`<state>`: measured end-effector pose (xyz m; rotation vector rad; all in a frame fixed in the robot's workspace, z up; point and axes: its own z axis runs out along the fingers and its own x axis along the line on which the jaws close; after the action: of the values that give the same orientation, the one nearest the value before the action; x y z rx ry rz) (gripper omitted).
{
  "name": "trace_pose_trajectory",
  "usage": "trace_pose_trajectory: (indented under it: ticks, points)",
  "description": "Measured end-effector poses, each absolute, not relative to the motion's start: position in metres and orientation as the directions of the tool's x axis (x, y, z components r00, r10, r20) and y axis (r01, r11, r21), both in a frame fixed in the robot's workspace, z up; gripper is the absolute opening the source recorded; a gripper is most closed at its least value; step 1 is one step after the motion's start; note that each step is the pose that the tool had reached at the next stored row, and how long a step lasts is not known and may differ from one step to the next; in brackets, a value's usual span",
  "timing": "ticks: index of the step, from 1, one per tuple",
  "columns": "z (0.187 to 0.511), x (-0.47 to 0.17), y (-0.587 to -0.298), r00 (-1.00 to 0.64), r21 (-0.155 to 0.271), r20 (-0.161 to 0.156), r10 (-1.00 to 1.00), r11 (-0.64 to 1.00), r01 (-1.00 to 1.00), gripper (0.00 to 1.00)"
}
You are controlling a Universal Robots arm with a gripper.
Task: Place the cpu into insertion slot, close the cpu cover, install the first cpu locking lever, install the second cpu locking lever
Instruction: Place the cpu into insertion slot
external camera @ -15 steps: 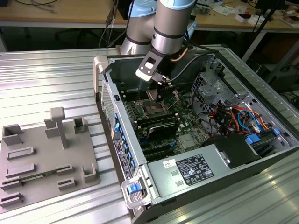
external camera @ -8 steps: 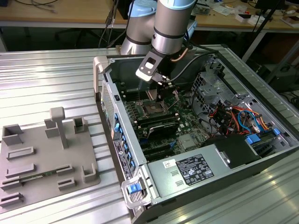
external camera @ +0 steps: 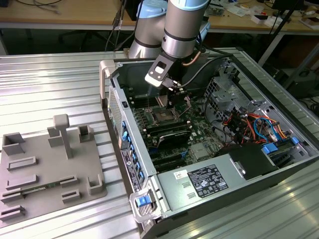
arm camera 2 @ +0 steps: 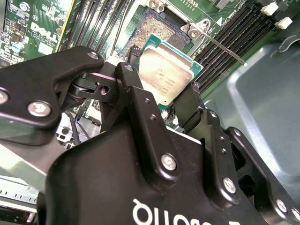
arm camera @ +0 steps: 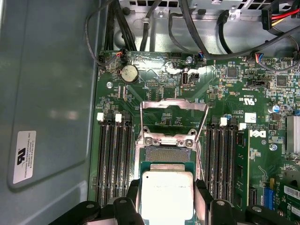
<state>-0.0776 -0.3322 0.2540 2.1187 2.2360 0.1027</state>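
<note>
My gripper [arm camera 2: 161, 83] is shut on the cpu [arm camera 2: 166, 70], a small square chip with a dull silver top, its two black fingers [arm camera 2: 127, 75] pressing opposite edges. The chip hangs tilted just above and beside the insertion slot [arm camera 2: 157, 29], apart from it. In the first wrist view the cpu [arm camera: 167, 194] sits between the fingers [arm camera: 202, 197], with the slot's bare pin field [arm camera: 168, 153] just past it. The cpu cover [arm camera: 174, 108] stands swung open beyond the slot. A thin locking lever [arm camera 2: 220, 44] sticks out, unlatched. In the exterior view the gripper [external camera: 178, 98] hovers over the slot [external camera: 163, 117] inside the computer case.
Long black memory slots [arm camera: 115, 154] flank the socket on both sides. Cable bundles [arm camera: 140, 28] run behind the board. A grey power-supply box [external camera: 207, 181] fills the case's near end, a drive cage with coloured wires [external camera: 249, 124] the exterior view's right. A grey fixture plate [external camera: 50, 164] lies outside.
</note>
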Motion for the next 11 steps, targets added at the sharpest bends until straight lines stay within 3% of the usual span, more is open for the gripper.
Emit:
trace_pose_trajectory:
  ticks: [11]
  points:
    - [0.238,-0.077,-0.331,-0.027,0.089,-0.004,1.0,0.027,0.996,0.55]
